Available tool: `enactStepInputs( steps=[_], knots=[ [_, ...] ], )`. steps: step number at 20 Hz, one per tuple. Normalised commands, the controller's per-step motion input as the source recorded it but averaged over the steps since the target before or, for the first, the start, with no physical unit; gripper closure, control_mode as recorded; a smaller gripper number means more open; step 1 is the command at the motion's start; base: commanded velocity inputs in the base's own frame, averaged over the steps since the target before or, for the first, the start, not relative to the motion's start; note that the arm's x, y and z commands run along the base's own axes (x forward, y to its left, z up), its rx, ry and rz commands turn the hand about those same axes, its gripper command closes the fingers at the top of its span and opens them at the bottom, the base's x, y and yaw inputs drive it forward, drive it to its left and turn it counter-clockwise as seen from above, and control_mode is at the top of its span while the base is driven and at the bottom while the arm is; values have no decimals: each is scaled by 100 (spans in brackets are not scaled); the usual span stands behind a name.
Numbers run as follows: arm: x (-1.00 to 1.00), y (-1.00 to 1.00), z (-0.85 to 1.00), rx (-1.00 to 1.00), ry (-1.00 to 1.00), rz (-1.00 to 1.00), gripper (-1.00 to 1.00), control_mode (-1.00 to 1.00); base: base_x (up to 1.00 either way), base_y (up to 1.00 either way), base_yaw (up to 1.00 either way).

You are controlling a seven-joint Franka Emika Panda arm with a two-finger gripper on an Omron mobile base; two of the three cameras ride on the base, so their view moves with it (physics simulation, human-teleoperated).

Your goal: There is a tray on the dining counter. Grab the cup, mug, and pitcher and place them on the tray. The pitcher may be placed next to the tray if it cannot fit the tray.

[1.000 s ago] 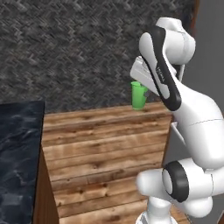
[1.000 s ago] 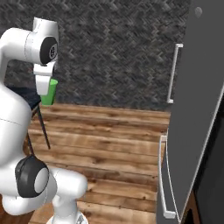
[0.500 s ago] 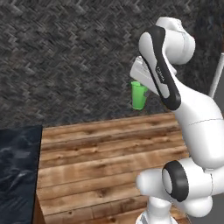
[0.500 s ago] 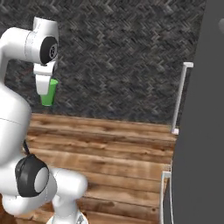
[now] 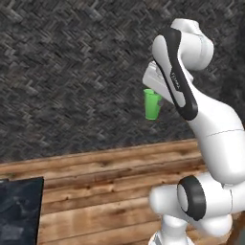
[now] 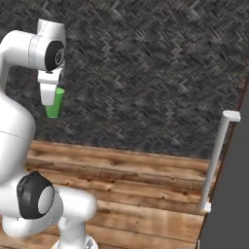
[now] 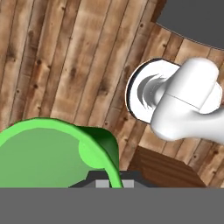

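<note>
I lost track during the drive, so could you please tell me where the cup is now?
The cup hangs in the shut jaws, high above the wooden floor, against the herringbone wall; left of centre in the right base view.

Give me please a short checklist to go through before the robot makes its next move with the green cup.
1. Cup held in the gripper: ok, the jaws are shut on its rim.
2. Cup upright: ok, it hangs straight in both base views.
3. Cup clear of the floor: ok, it is carried high above the wooden boards.
4. Cup empty: ok, the hand view looks into it and shows a bare green bottom.
5. Tray in sight for the drop: not ok, only a black marble corner shows at the lower left.
6. Space free on the tray: cannot tell.
</note>
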Motion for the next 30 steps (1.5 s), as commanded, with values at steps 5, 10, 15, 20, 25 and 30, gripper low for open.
enactStepInputs(
  steps=[5,10,15,20,25,30],
  knots=[
    [0,0,0,0,0,0,100,100,100,0,18],
    [0,0,0,0,0,0,100,100,100,0,28],
    [0,0,0,0,0,0,100,100,93,0,44],
    [0,0,0,0,0,0,100,100,66,0,65],
    [0,0,0,0,0,0,100,100,49,0,76],
    [0,0,0,0,0,0,100,100,49,0,78]
  ],
)
